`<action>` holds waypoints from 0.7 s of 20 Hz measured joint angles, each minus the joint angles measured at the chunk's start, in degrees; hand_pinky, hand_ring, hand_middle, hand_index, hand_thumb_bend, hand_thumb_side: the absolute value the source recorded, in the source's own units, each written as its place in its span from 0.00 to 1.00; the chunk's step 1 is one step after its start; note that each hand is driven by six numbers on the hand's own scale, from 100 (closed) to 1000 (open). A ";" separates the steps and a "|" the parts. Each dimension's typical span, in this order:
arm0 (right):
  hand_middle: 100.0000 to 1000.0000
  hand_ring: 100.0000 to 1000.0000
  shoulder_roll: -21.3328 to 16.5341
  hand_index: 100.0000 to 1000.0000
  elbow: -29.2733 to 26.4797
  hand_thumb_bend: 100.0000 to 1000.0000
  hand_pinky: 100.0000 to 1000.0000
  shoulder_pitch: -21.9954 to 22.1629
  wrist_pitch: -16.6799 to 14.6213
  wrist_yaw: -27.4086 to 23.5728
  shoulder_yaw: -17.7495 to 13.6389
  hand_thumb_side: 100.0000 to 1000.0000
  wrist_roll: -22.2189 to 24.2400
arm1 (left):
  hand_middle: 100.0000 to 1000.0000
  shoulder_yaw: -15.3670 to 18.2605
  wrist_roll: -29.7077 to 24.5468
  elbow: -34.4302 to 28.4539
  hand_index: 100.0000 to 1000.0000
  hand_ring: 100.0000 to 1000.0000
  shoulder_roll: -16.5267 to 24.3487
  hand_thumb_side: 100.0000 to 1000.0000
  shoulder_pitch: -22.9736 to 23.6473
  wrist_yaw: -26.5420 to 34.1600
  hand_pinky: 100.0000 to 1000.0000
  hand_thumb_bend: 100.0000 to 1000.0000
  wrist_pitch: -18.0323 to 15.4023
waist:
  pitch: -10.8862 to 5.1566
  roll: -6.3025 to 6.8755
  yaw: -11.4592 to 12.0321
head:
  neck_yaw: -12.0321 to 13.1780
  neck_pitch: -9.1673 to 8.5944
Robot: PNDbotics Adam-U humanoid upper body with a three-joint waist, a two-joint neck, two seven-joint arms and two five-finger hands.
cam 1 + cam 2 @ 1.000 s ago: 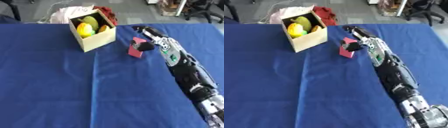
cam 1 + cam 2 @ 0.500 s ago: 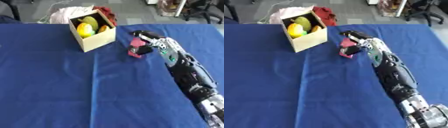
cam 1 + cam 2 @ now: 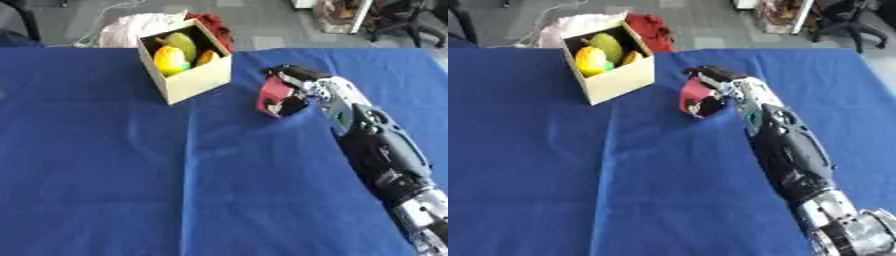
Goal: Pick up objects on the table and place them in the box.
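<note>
Right robot hand (image 3: 296,86) curled around a red block (image 3: 276,96) on the blue surface (image 3: 131,175), just right of centre frame.

The grasping step looks in hand: fingers wrap over the block's top and a dark fingertip presses its front face, with the block seemingly touching the cloth. The next move calls for a lift and a carry to the upper left, into the cream box (image 3: 197,82) already holding yellow and green pieces. The right eye view shows more of the forearm and wrist joint at lower right; the left robot hand shows in neither.
</note>
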 measured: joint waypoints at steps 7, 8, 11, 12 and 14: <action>0.69 0.43 -0.19 0.95 -2.79 0.00 0.52 -0.98 -2.53 -7.38 0.04 0.11 -5.84 | 0.57 -0.25 -0.14 0.00 0.86 0.55 -0.32 0.74 0.24 -0.02 0.65 0.00 0.18 | -0.02 0.00 0.09 | -0.08 0.00; 0.69 0.43 -0.33 0.95 -3.49 0.00 0.52 -1.32 -2.83 -8.33 0.20 0.11 -6.21 | 0.56 -0.26 -0.13 0.00 0.86 0.55 -0.49 0.74 0.32 -0.02 0.65 0.00 0.22 | -0.08 0.00 0.21 | -0.12 0.00; 0.68 0.44 -0.75 0.94 -5.11 0.00 0.54 -2.41 -3.18 -10.20 0.40 0.12 -7.34 | 0.56 -0.57 -0.36 0.00 0.86 0.55 -1.28 0.75 0.47 0.02 0.65 0.00 0.50 | -0.42 -0.34 1.26 | -0.54 -0.03; 0.68 0.44 -0.81 0.94 -5.48 0.00 0.54 -2.76 -3.11 -10.66 0.37 0.12 -7.84 | 0.56 -0.78 -0.50 0.00 0.86 0.55 -1.52 0.75 0.46 0.07 0.65 0.00 0.62 | -0.45 -0.53 1.89 | -0.75 -0.05; 0.68 0.44 -0.94 0.94 -5.83 0.00 0.54 -3.26 -2.65 -11.30 0.00 0.14 -9.33 | 0.56 -1.29 -0.90 0.01 0.86 0.55 -2.11 0.75 0.17 0.24 0.66 0.00 0.82 | -0.47 -1.14 3.56 | -1.22 -0.40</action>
